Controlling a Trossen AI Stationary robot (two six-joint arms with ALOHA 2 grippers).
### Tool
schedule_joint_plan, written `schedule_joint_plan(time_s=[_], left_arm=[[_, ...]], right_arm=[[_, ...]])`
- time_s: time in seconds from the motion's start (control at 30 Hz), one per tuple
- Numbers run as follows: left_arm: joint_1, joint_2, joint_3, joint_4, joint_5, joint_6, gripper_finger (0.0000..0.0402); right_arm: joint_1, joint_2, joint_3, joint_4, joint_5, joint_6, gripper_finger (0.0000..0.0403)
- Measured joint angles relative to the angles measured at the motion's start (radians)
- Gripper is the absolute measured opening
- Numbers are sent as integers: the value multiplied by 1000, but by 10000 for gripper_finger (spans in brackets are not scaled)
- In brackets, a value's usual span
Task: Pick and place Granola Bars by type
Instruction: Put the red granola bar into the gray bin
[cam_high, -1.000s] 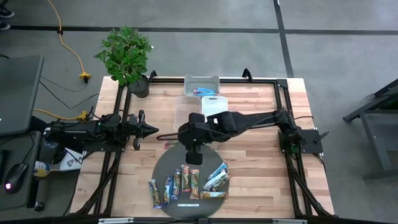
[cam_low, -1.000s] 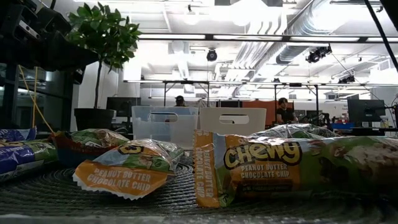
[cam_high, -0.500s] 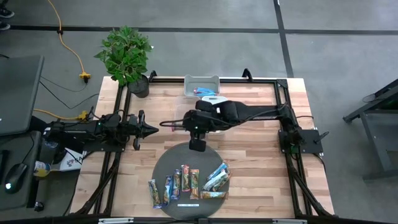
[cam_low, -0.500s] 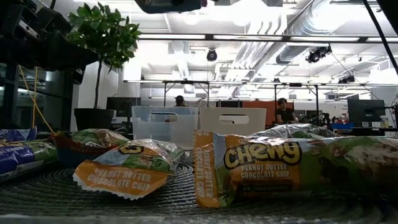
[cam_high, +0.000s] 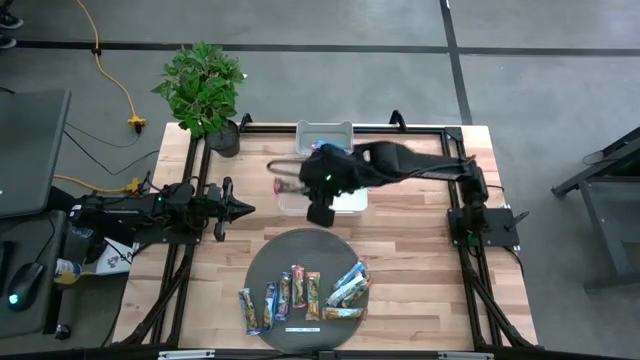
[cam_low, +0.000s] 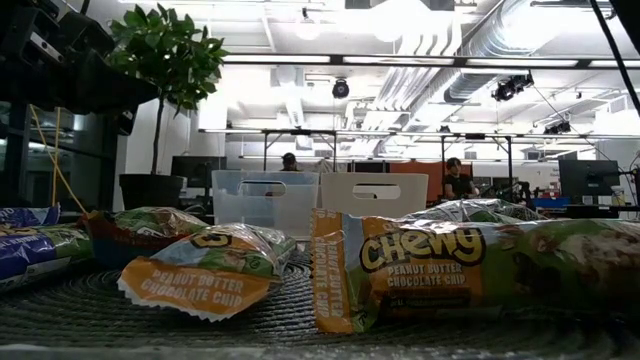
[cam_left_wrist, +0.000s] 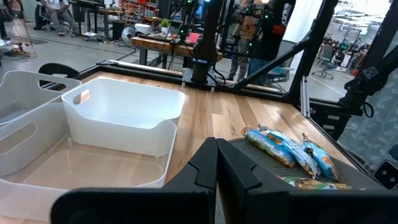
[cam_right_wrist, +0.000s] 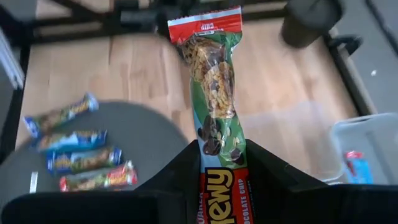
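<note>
Several granola bars (cam_high: 305, 293) in blue, green and orange wrappers lie on a round dark mat (cam_high: 262, 270) near the table's front edge. My right gripper (cam_high: 298, 186) hangs above the bins at the far middle, shut on a green bar with red ends (cam_right_wrist: 214, 81). My left gripper (cam_high: 243, 208) rests shut and level at the table's left, holding nothing. In the low view, bars (cam_low: 200, 265) fill the foreground and only my left gripper shows. My right gripper pinches the green bar at its logo end (cam_right_wrist: 219, 163) between its two fingers (cam_right_wrist: 180, 180). The fingers slant down from the table's right side. The bar sticks out lengthwise beyond the fingertips, lifted clear above the bins.
A clear bin (cam_high: 292, 200), a white bin (cam_high: 352, 200) and a farther bin (cam_high: 325, 130) holding blue and red bars stand at the far middle. A potted plant (cam_high: 203, 88) sits at the far left corner. Black frame rails run along the table's edges.
My right gripper has risen from the mat's far edge and gone toward the table's far edge, carrying the green bar. It now hangs over the bins. The bar has stayed in the fingers, sticking out ahead of them.
</note>
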Motion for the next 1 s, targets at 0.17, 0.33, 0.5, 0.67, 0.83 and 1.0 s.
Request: schedule_joint_plan(time_s=[0.17, 0.33, 0.5, 0.67, 0.83, 1.0], left_arm=[[0, 0, 0, 0, 0, 0, 0], [0, 0, 0, 0, 0, 0, 0], [0, 0, 0, 0, 0, 0, 0], [0, 0, 0, 0, 0, 0, 0], [0, 0, 0, 0, 0, 0, 0], [0, 0, 0, 0, 0, 0, 0]], right_arm=[[-50, -78, 0, 60, 0, -46, 96], [-119, -147, 0, 119, -2, -83, 96], [-207, -193, 0, 161, -1, -118, 96], [-314, -209, 0, 161, -14, -134, 96], [-423, -209, -9, 161, -50, -181, 96], [-536, -210, -62, 165, -89, -272, 96]])
